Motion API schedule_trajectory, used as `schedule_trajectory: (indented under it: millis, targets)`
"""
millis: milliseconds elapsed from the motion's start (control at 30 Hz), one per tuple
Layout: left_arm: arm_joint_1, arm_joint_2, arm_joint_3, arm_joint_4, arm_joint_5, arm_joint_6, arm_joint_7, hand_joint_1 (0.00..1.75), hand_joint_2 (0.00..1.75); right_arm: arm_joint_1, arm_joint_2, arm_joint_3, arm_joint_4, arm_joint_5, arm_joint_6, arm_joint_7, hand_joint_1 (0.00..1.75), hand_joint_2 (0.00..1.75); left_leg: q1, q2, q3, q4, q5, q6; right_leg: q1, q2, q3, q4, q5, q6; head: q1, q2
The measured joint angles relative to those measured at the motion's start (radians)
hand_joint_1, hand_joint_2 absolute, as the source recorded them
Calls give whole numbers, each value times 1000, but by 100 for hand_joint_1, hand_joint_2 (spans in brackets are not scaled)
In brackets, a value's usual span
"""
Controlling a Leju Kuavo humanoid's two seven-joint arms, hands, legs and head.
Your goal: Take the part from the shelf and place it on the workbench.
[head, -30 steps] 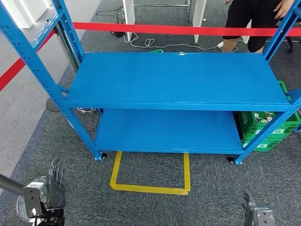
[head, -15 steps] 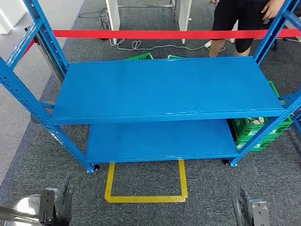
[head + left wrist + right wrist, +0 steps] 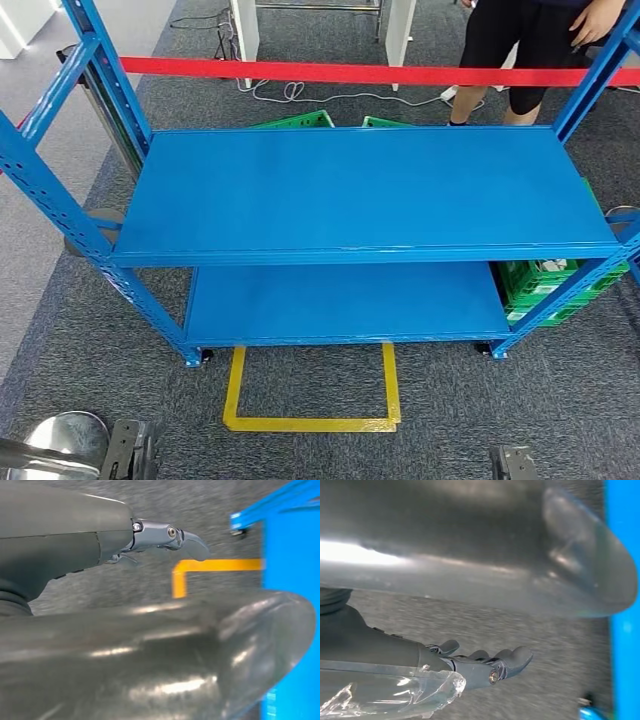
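Both hands (image 3: pixel 136 455) cut off at btm edge.

One blue shelf rack (image 3: pixel 362 190) with two shelves; one yellow floor marking (image 3: pixel 309 420); at least four green crates (image 3: pixel 555 285); one red barrier tape (image 3: pixel 362 72); one person (image 3: pixel 521 40).

I see grey carpet floor (image 3: pixel 317 455) with a yellow taped outline (image 3: pixel 311 392) just in front of the blue shelving's lower edge. Behind the rack a red barrier tape (image 3: pixel 362 72) runs across, with white table legs (image 3: pixel 246 28) and loose cables (image 3: pixel 302 92) beyond it. Green crates (image 3: pixel 555 285) sit at the rack's right end, and a person's legs (image 3: pixel 502 50) stand past the tape.
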Motion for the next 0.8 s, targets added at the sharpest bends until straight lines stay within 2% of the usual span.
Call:
schedule_trajectory:
  millis: [333, 400, 467, 533, 800]
  targets:
    - [-49, 2, 19, 242, 8, -58, 78, 0, 0, -52, 30, -25, 286, 19, 52, 41, 0, 0, 3, 0, 9, -2, 0, -1, 2, 0, 7, 1, -2, 2, 0, 0]
    - [-59, 2, 23, 288, 9, -69, 93, 0, 0, -63, 36, -30, 341, 22, 62, 50, 0, 87, 3, 0, 10, -3, 0, -1, 2, 0, 8, 2, -3, 1, 0, 0]
    - [-69, 2, 26, 332, 9, -81, 109, 0, 0, -72, 43, -35, 393, 26, 72, 59, 0, 87, 3, 0, 10, -3, 0, -1, 2, 0, 8, 2, -3, 1, 0, 0]
    - [-77, 3, 29, 372, 9, -93, 125, 0, 0, -80, 49, -41, 441, 31, 83, 67, 0, 0, 3, 0, 11, -3, 0, -1, 2, -1, 9, 2, -3, 0, 0, 0]
    - [-95, 6, 34, 453, 9, -111, 150, 0, 0, -99, 62, -51, 534, 36, 97, 78, 0, 0, 3, 0, 12, -4, 0, -1, 2, -1, 10, 2, -3, 0, 0, 0]
